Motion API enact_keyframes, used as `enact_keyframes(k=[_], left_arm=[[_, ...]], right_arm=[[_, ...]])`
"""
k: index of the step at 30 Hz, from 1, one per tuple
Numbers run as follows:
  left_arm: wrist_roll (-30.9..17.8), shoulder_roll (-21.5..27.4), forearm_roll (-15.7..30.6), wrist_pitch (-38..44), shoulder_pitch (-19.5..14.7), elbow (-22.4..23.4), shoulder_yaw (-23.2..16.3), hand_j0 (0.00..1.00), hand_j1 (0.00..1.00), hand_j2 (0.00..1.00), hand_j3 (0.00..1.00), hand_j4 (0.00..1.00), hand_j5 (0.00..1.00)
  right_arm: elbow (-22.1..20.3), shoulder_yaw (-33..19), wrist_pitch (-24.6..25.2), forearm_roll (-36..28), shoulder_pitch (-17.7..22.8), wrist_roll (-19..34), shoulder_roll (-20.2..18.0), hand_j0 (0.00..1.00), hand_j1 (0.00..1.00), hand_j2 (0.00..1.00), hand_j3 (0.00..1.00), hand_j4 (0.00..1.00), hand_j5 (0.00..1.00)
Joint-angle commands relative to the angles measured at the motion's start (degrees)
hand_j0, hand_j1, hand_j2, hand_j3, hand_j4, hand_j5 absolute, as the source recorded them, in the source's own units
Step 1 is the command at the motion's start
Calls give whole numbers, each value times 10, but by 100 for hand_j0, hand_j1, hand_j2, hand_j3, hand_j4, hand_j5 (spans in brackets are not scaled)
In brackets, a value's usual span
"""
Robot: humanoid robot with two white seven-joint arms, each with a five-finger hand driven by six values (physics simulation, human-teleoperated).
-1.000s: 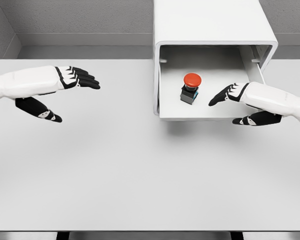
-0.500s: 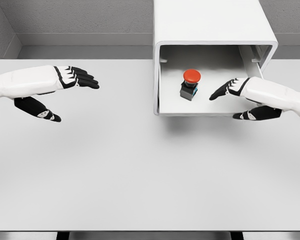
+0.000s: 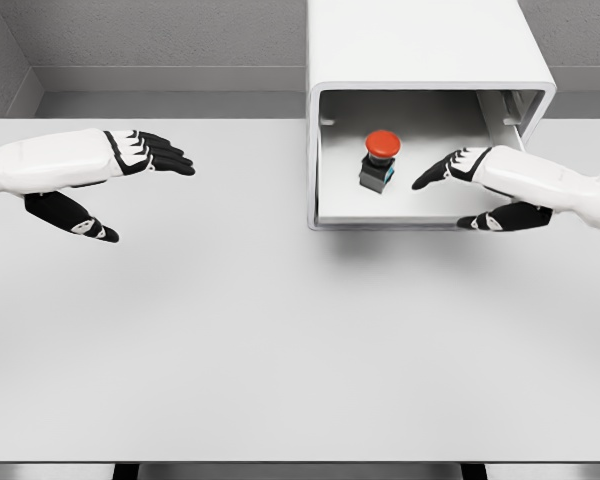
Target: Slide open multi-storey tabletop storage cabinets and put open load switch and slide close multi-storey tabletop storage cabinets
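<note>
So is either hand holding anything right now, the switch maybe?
Nothing is held. The right hand has its fingers extended at the open drawer, apart from the load switch. The left hand hangs open over the table.

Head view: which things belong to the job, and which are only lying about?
Job:
- storage cabinet
- its open drawer
- load switch with red cap, inside the drawer
- right hand at the drawer

Lying about:
- nothing; only the table and the idle left hand
</note>
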Motion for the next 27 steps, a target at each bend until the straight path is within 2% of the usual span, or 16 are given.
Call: enact_keyframes(k=[1,12,17,21,22,27], left_arm=[[0,2,4,2,0,1,0,100,100,100,100,100,100],[0,1,4,2,-3,4,0,100,100,100,100,100,100],[0,2,4,2,-2,4,0,100,100,100,100,100,100],[0,1,6,2,-4,2,6,100,100,100,100,100,100],[0,2,7,2,2,1,18,100,100,100,100,100,100],[0,2,5,2,4,2,18,100,100,100,100,100,100]], right_arm=[[4,-1,1,-4,0,0,1,79,79,79,79,79,79],[19,0,1,-4,-11,1,8,79,79,79,79,79,79],[-19,2,1,-1,-9,1,3,79,79,79,79,79,79],[-19,4,1,-1,-5,1,2,79,79,79,79,79,79],[-14,4,1,-1,-5,1,5,79,79,79,79,79,79],[18,5,1,-1,-8,14,25,79,79,79,79,79,79]])
